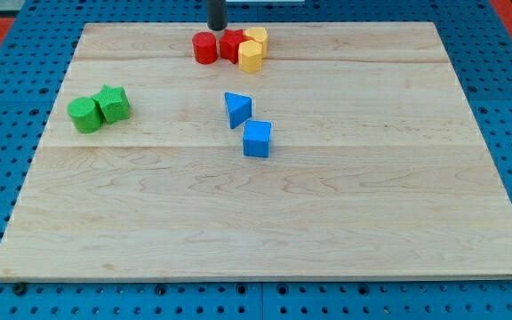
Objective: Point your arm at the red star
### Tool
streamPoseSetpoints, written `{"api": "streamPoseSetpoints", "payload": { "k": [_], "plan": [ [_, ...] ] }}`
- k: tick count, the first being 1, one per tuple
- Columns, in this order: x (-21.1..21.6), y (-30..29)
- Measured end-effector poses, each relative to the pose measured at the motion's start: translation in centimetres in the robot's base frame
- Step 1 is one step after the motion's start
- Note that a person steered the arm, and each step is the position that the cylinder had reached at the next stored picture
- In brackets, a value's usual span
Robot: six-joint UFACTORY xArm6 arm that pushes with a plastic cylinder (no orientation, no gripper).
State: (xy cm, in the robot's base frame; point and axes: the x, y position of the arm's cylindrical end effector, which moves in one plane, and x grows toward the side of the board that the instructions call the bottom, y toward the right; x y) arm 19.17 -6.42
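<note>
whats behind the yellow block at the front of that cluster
Another yellow block sits behind the front yellow block, partly covered. The red star lies beside them; my tip is just above it.

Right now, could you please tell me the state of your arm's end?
No claw; my tip holds nothing and sits at the view's top, just above the red cylinder and red star.
</note>
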Motion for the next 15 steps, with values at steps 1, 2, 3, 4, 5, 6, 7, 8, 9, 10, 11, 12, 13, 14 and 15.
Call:
{"api": "streamPoseSetpoints", "payload": {
  "k": [1, 2, 3, 4, 5, 6, 7, 8, 9, 10, 11, 12, 13, 14, 15],
  "plan": [
    [0.02, 0.03],
    [0.02, 0.05],
    [0.06, 0.08],
    [0.15, 0.1],
    [0.0, 0.12],
    [0.0, 0.15],
    [0.04, 0.17],
    [0.07, 0.29],
    [0.02, 0.67],
    [0.01, 0.75],
    [0.01, 0.77],
    [0.05, 0.83],
    [0.21, 0.9],
    [0.06, 0.98],
    [0.14, 0.99]
  ]
}}
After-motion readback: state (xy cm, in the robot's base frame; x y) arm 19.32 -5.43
